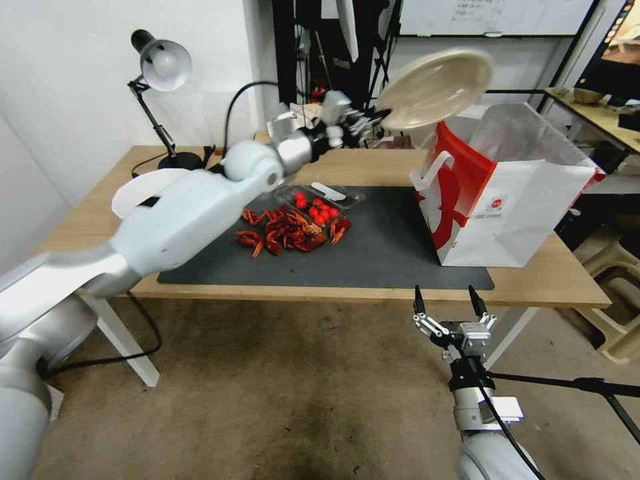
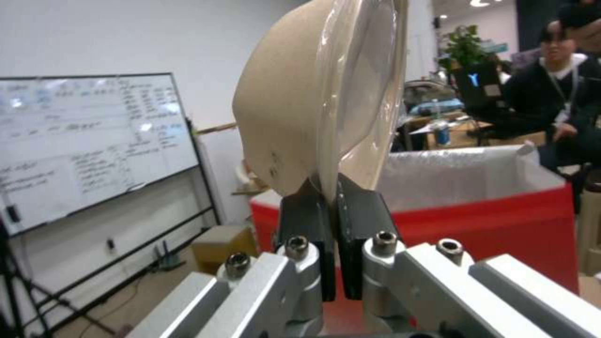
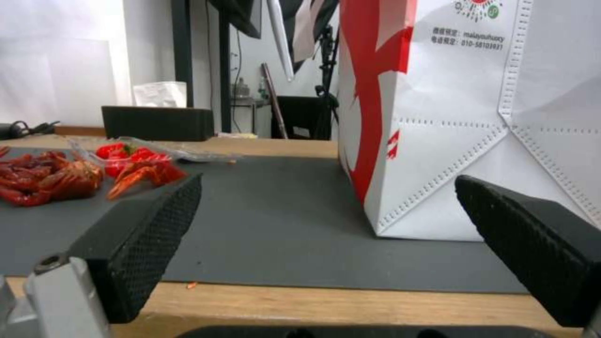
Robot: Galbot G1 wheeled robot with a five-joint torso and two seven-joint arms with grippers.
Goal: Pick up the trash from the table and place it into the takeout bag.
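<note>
Right gripper (image 1: 448, 300) parked in front of table (image 1: 567, 283) edge, jaws wide, empty. Left gripper (image 2: 330, 206) pinches rim of one beige bowl (image 1: 437, 87), tilted, above one open takeout bag (image 1: 527, 207) on mat (image 1: 387, 257).

evenly bright indoors, lit from overhead; soft, short shadows under the desk (image 1: 547, 280). strong bending toward the edges of the head view. motion blur on the bowl (image 1: 437, 87) there; glare streaks on its clear film (image 2: 369, 70) in the left wrist view. whiteboard (image 2: 81, 136) washed out and soft. blurred black fingers (image 3: 147, 237) up close in the right wrist view.
</note>
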